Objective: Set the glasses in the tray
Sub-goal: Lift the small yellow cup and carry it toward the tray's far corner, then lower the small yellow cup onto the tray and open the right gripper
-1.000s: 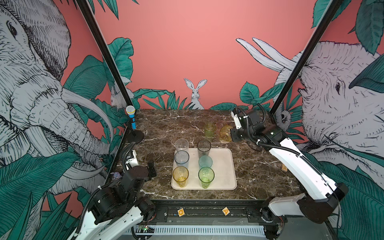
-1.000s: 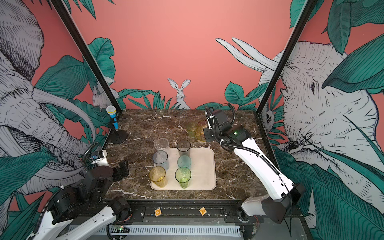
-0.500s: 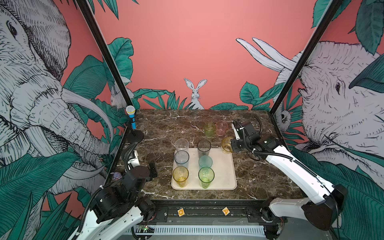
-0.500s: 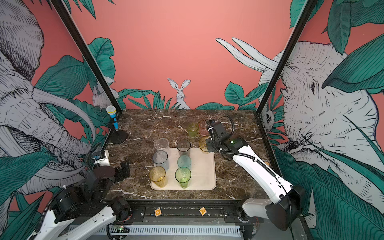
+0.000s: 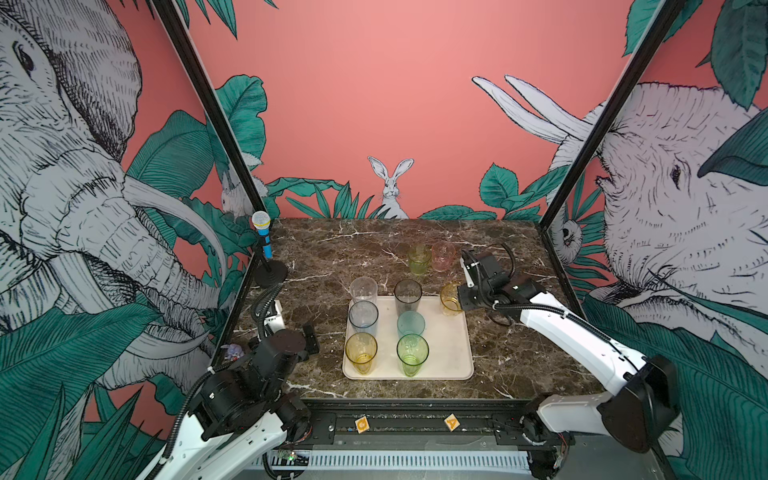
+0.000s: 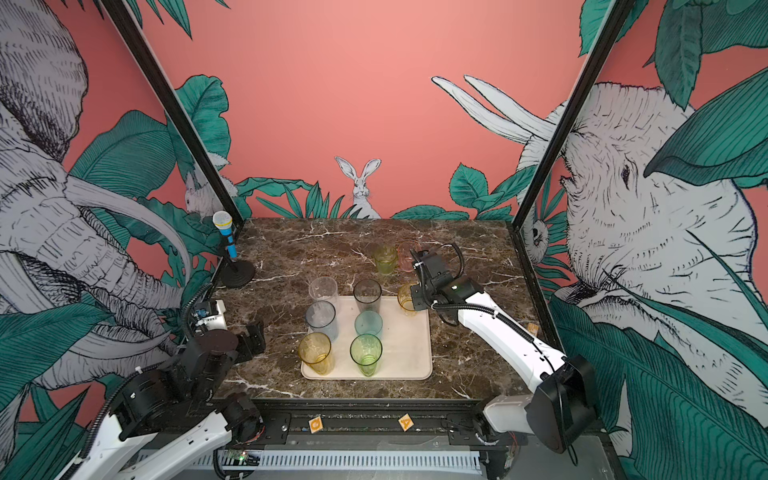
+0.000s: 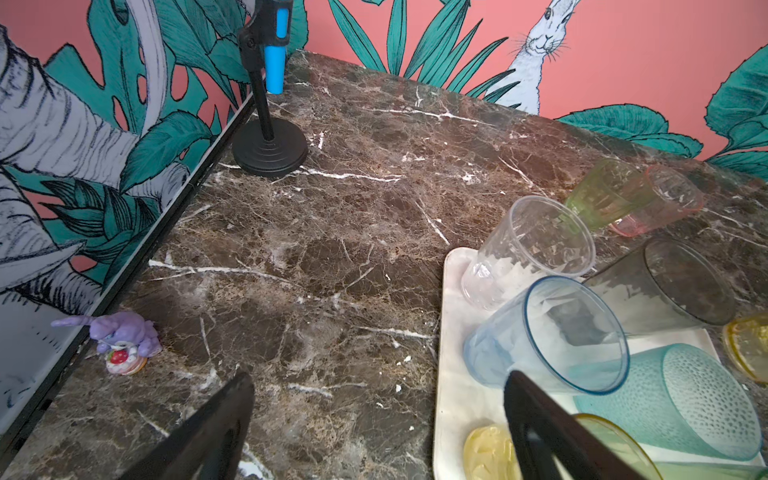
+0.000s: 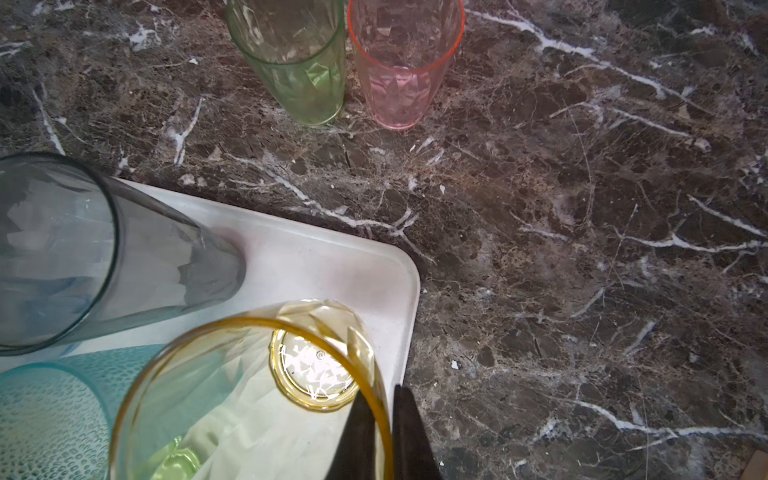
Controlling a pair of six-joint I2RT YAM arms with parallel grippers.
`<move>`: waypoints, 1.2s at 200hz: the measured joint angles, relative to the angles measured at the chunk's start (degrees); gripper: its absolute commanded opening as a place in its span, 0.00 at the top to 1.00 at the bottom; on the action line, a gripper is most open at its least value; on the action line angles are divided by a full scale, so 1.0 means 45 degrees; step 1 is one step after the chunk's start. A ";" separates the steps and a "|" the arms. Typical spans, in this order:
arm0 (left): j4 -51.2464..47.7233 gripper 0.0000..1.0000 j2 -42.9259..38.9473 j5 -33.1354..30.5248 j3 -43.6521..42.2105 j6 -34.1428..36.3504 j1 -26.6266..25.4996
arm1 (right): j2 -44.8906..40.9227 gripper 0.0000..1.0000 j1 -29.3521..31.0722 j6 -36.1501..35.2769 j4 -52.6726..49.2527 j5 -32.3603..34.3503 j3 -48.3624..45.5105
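The dark brown marble table [image 5: 332, 253] carries the flat cream tray with rounded corners [image 5: 449, 345], and six tall translucent tumblers [image 5: 412, 353] stand on it. The top right view mostly hides the right gripper [image 5: 458, 297] grip. The right wrist view shows it pinched on the rim of the short amber patterned tumbler [image 8: 316, 365], at the tray's far right corner. The left gripper [image 7: 378, 378] is wide open and empty, beside the tray. The short green tumbler [image 5: 419, 259] and the short pink tumbler [image 5: 443, 256] stand on the marble behind the tray.
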 measured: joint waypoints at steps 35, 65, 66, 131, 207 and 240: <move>0.0083 0.05 0.0126 0.0083 -0.0049 -0.0039 0.0000 | 0.0321 1.00 -0.0141 0.0092 0.0505 -0.0151 -0.0364; 0.0092 0.06 0.0126 0.0083 -0.0049 -0.0063 0.0000 | 0.0665 1.00 -0.0321 0.0180 0.0986 -0.0291 -0.0729; 0.0092 0.05 0.0126 0.0083 -0.0049 -0.0063 0.0000 | 0.0680 1.00 -0.0325 0.0180 0.1001 -0.0311 -0.0743; 0.0097 0.06 0.0126 0.0087 -0.0078 -0.0087 0.0000 | 0.1370 1.00 -0.0495 0.0291 0.1651 -0.0724 -0.0889; 0.0287 0.05 0.0238 0.0126 -0.0170 -0.0097 0.0000 | 0.2210 0.96 -0.0578 0.0374 0.2225 -0.1005 -0.0889; 0.0335 0.05 0.0282 0.0131 -0.0199 -0.0097 0.0000 | 0.2565 0.96 -0.0578 0.0369 0.2327 -0.1054 -0.0889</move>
